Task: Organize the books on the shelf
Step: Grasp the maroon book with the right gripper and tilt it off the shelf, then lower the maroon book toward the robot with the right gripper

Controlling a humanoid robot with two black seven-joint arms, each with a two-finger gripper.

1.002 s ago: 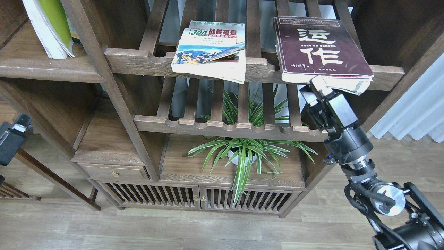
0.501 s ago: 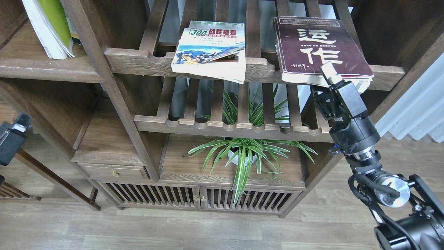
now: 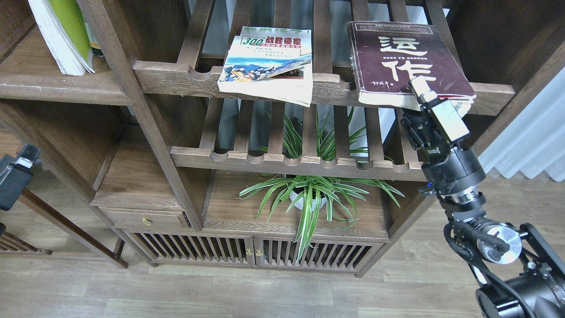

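Note:
The thick maroon book (image 3: 397, 62) lies flat on the upper slatted rack (image 3: 176, 75), its front edge overhanging the rail. My right gripper (image 3: 418, 90) straddles that edge near the book's front right corner: one finger (image 3: 420, 85) lies over the cover, the other is hidden beneath. The white "300" book (image 3: 267, 57) lies flat on the same rack to the left. The yellow-green book (image 3: 66, 26) leans upright on the solid dark-brown shelf (image 3: 53, 86) at the top left. My left gripper (image 3: 15, 174) sits low at the left edge, dark and end-on.
A lower slatted rack (image 3: 287, 161) sits beneath the upper one. A potted spider plant (image 3: 309, 194) stands on the board below it. A cabinet with slatted doors (image 3: 251, 251) and a small drawer (image 3: 145, 218) sits at the bottom. A white curtain (image 3: 529, 141) hangs at the right.
My right gripper rose from under the maroon book's front edge and moved right, so one finger now lies over the cover. The books and left arm have not moved.

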